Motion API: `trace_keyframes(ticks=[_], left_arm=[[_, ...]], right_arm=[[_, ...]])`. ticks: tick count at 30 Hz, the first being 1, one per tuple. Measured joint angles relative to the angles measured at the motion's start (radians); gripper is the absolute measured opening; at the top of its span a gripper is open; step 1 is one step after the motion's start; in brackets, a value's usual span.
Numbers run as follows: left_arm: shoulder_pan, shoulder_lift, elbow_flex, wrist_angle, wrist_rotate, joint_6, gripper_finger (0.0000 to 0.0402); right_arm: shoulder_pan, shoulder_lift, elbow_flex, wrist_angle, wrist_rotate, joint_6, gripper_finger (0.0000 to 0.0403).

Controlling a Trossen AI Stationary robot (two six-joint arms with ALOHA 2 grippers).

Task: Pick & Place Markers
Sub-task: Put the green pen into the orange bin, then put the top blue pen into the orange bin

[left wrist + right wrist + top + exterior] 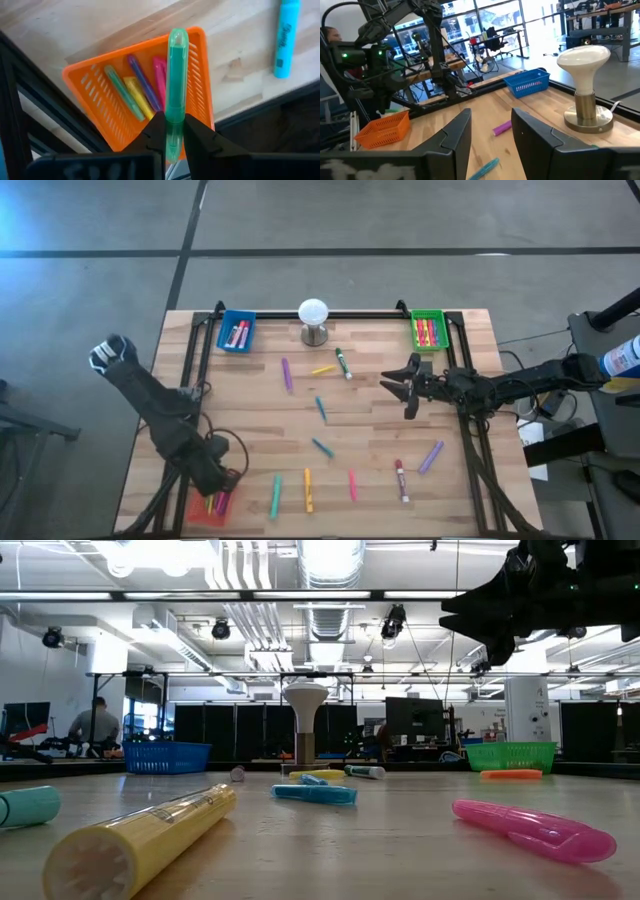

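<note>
My left gripper (172,126) is at the table's near-left corner (222,485), above an orange tray (87,80), and is shut on a green marker (176,75). Several markers, green, yellow, purple and pink, lie in that tray. My right gripper (405,392) hangs open above the table's right half (491,125), touching nothing. Loose markers lie flat on the wood: purple (287,373), yellow (323,369), teal (320,408), green (276,495), pink (352,485), red (401,480) and others. My left gripper pinches the green marker between its two fingers near one end (173,131). The marker runs along the fingers and sticks out forward past their tips. The fingers slant downward from above. The marker is lifted clear, its free end (177,37) over the orange tray.
A white ball on a metal stand (313,320) stands at the far edge's middle, between a blue tray (237,332) and a green tray (429,330), both holding markers. Dark frame rails run along the table's left and right sides. Bare wood lies between the scattered markers.
</note>
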Motion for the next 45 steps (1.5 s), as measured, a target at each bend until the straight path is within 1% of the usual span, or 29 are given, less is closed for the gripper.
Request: trace_keyframes(ticks=[3,6,11,14,16,23,41,42,45], left_arm=[[0.0,0.032,0.0,0.018,0.002,-0.009,0.0053],[0.0,0.065,0.0,0.026,0.029,-0.007,0.0063],[-0.001,0.113,0.0,0.031,0.146,-0.015,0.0069],[-0.001,0.133,0.005,0.051,0.219,0.012,0.007],[-0.001,0.146,0.01,0.064,0.242,0.025,0.007],[-0.001,0.155,0.018,0.079,0.246,0.054,0.0071],[0.005,0.152,0.023,0.091,0.239,0.046,0.0071],[0.009,0.151,0.02,0.093,0.239,0.052,0.0071],[0.035,0.151,0.014,0.105,0.233,0.173,0.0071]], right_arm=[[0.0,0.0,-0.001,0.0,0.0,0.0,0.0132],[0.0,0.0,-0.002,-0.001,0.0,0.0,0.0132],[0.0,0.0,-0.003,-0.001,0.0,-0.003,0.0132],[0.0,0.0,-0.004,-0.001,0.0,-0.003,0.0132],[0.0,0.0,-0.005,-0.001,0.0,-0.003,0.0132],[0.002,-0.001,-0.005,-0.001,0.0,-0.004,0.0132],[0.002,-0.001,-0.005,-0.003,-0.016,-0.007,0.0132],[0.002,-0.001,-0.005,-0.003,-0.016,-0.009,0.0132],[0.002,-0.001,-0.005,-0.006,-0.017,-0.016,0.0132]])
